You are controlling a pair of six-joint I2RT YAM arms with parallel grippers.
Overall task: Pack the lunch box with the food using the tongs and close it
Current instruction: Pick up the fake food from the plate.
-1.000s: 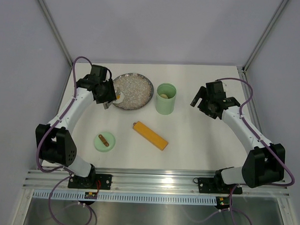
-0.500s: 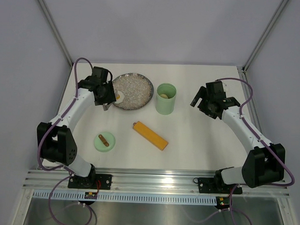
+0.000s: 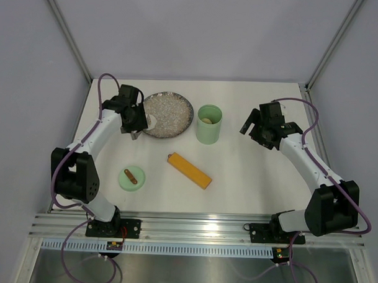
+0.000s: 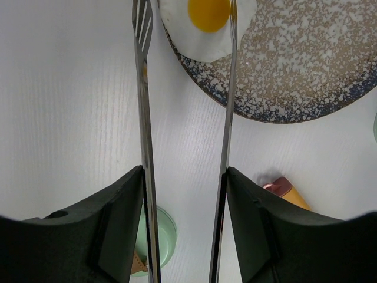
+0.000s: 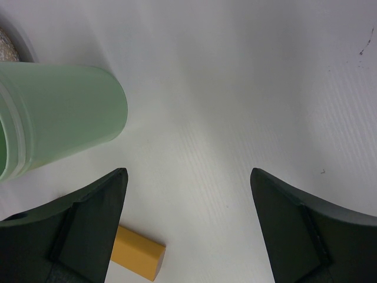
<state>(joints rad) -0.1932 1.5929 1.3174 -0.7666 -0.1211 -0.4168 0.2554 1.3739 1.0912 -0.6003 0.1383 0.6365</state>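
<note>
Slip risk
Left hand (image 4: 184,177) gripped tongs (image 4: 145,118) at the egg (image 4: 207,17); right hand (image 5: 188,177) open. I feared a loose pinch dropping it.

Tongs (image 4: 143,118) in left gripper (image 4: 185,170): thin polished metal, reflective. Plate (image 4: 306,65) ahead of it: grey speckled glaze. Lunch box (image 5: 59,112) left of right gripper (image 5: 187,172): smooth matt mint plastic.

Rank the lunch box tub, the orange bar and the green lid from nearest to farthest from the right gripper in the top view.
1. Lunch box tub, just left of the right gripper.
2. Orange bar, mid-table, toward the near edge.
3. Green lid, far over on the left side.
</note>
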